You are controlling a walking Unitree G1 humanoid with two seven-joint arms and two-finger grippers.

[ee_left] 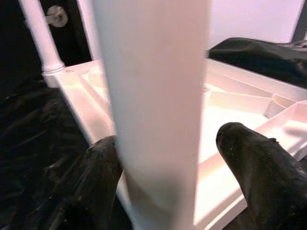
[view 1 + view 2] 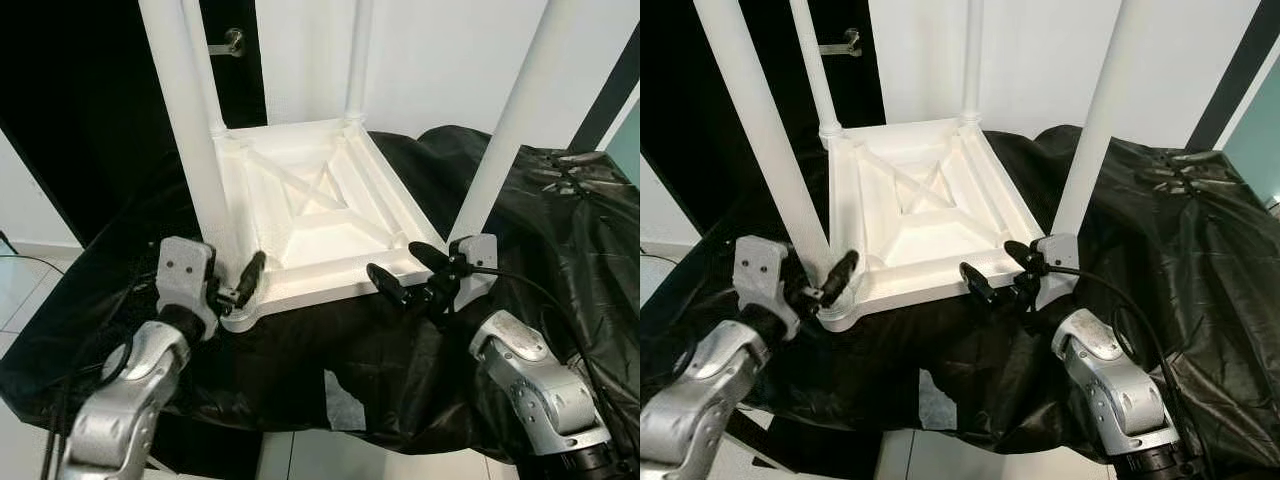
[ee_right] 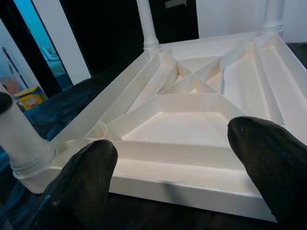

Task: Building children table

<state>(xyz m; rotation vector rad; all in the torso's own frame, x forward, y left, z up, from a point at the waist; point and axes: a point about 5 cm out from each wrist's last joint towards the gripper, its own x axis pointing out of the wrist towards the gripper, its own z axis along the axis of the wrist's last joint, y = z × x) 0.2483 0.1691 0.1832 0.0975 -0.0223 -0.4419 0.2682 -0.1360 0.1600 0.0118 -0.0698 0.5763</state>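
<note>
The children's table (image 2: 310, 215) lies upside down on a black plastic sheet (image 2: 400, 340), its ribbed white underside facing up with a crossed brace in the middle. Four white legs stand up from its corners.

The left tool (image 2: 240, 285) is at the near-left corner of the tabletop. Its two black fingers (image 1: 249, 158) stand apart on either side of the near-left leg (image 2: 190, 130), low down where the leg meets the top. In the left wrist view the leg fills the gap between them; one finger seems to touch the leg, while the other stands a little off it, so a firm grip cannot be confirmed.

The right tool (image 2: 408, 272) sits at the near-right edge of the tabletop, just beside the foot of the near-right leg (image 2: 505, 140). Its fingers (image 3: 273, 163) are spread wide and hold nothing; in the right wrist view they frame the near rim of the tabletop, with the ribbed underside beyond them.

Beyond the tools, the far-right leg rises against a white wall (image 2: 450, 60), and a dark door with a metal handle (image 2: 232, 42) stands past the left tool. The sheet drapes down over the near edge toward a pale tiled floor (image 2: 25, 290).
</note>
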